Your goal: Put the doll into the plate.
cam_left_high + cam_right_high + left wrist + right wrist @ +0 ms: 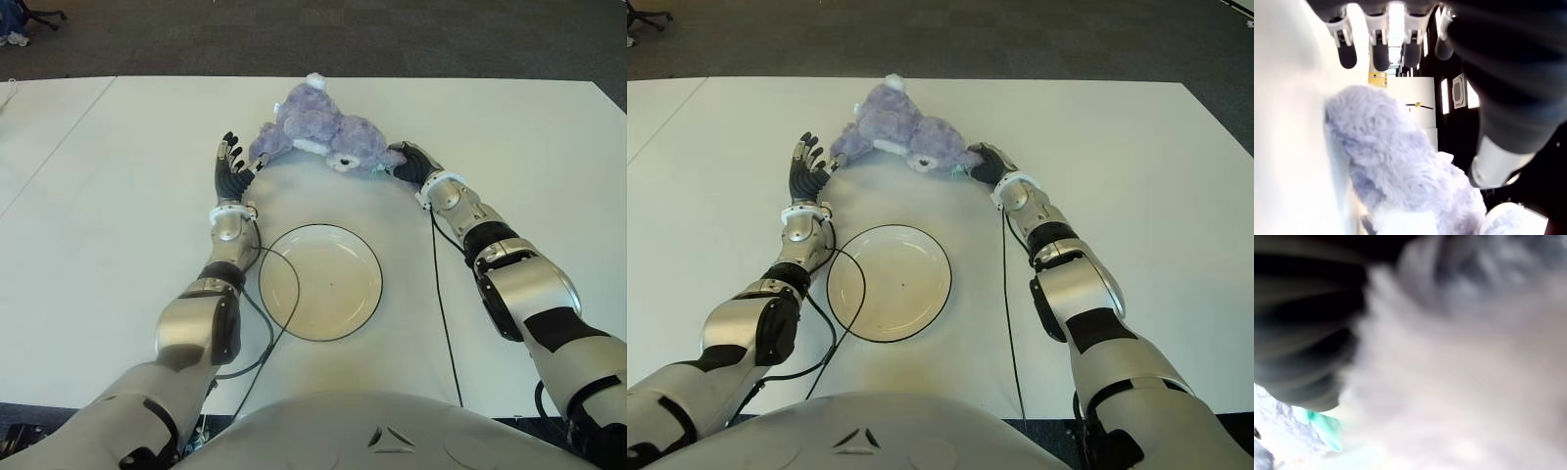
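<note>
1 fluffy lavender plush doll (321, 128) lies on the white table (108, 215), far of 1 round cream plate with a dark rim (320, 281), which holds nothing. The left hand (229, 166), fingers spread wide, stands at the doll's left end. The right hand (409, 160) grips its right end.

The doll (318, 128) is fuzzy lilac plush, the plate (320, 282) smooth, faintly glossy cream ware with a dark rim, the table (118, 215) matt white, the arms glossy silver.
</note>
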Robot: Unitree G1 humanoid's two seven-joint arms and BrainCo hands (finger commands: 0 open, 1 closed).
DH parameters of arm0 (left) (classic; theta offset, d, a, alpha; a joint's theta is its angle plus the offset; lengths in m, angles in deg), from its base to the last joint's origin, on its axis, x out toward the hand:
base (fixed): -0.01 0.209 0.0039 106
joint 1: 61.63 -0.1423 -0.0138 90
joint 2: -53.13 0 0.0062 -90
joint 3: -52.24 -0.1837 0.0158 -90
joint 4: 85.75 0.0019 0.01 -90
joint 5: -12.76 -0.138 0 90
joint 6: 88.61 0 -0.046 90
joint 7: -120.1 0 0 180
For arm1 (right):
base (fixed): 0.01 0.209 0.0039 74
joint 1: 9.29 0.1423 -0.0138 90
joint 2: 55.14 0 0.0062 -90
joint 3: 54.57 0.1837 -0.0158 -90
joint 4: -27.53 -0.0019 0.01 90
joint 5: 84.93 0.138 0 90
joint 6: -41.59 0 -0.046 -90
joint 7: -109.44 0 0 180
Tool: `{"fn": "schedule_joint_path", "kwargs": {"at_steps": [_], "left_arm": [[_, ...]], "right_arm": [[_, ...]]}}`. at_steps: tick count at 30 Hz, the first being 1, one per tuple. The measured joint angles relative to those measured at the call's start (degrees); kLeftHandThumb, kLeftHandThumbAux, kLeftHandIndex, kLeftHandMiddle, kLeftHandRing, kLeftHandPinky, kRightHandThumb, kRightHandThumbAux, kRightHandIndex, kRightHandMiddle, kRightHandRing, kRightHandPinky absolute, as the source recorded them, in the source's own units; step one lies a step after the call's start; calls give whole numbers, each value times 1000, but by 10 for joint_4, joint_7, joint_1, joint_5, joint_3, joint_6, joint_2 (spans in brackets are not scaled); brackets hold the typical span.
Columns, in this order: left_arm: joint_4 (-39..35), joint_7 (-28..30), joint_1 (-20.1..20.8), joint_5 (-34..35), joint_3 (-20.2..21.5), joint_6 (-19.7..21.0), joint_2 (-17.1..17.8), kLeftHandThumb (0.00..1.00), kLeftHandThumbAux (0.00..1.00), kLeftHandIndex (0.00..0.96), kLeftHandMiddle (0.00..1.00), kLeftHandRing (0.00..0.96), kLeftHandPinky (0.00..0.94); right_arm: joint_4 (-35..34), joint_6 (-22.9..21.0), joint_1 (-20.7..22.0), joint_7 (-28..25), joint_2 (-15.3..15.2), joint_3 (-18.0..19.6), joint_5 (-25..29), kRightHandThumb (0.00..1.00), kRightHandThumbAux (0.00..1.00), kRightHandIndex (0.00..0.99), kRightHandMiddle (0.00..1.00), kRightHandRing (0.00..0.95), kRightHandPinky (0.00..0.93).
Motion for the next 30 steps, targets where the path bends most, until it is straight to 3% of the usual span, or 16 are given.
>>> {"fn": "schedule_joint_path", "kwargs": {"at_steps": [9, 14, 21, 30], "left_arm": [[0, 0, -1, 0, 0, -4, 0, 94, 727, 77, 99, 98, 108], [0, 0, 0, 0, 1, -4, -1, 79, 731, 77, 98, 94, 98], [0, 0, -1, 0, 1, -4, -2, 76, 738, 73, 102, 96, 107], [0, 0, -1, 0, 0, -4, -2, 100, 747, 54, 103, 103, 110]], "right_arm": [[-73, 20, -8, -43, -31, 30, 24, 691, 720, 439, 839, 845, 820], [-169, 28, -35, -76, -54, 48, 37, 690, 721, 438, 844, 850, 835], [-303, 15, -62, -115, -82, 74, 49, 688, 722, 438, 849, 855, 836], [-401, -4, -72, -146, -102, 98, 50, 688, 722, 437, 858, 863, 854]]}}
